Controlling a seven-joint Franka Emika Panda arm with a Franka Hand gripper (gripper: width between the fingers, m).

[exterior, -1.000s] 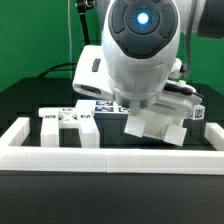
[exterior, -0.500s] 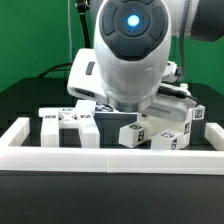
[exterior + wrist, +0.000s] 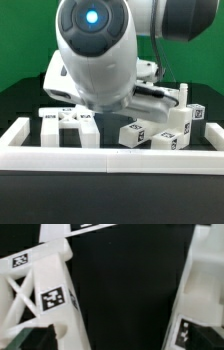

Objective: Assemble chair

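Observation:
Two groups of white chair parts with black-and-white tags lie on the black table behind the rail. A cross-braced part is at the exterior view's left, and a blocky stepped part is at its right. The arm's bulky wrist hangs over the gap between them and hides the fingers in that view. In the wrist view my gripper is open over bare black table. The cross-braced part runs along one side and the other white part along the other. Nothing is between the fingers.
A long white border rail runs across the front, with short side rails at both ends. A green backdrop stands behind the table.
The gripper opened and let go of the stepped part, which went from tilted in the air to lying on the table. The arm then swung toward the exterior view's left.

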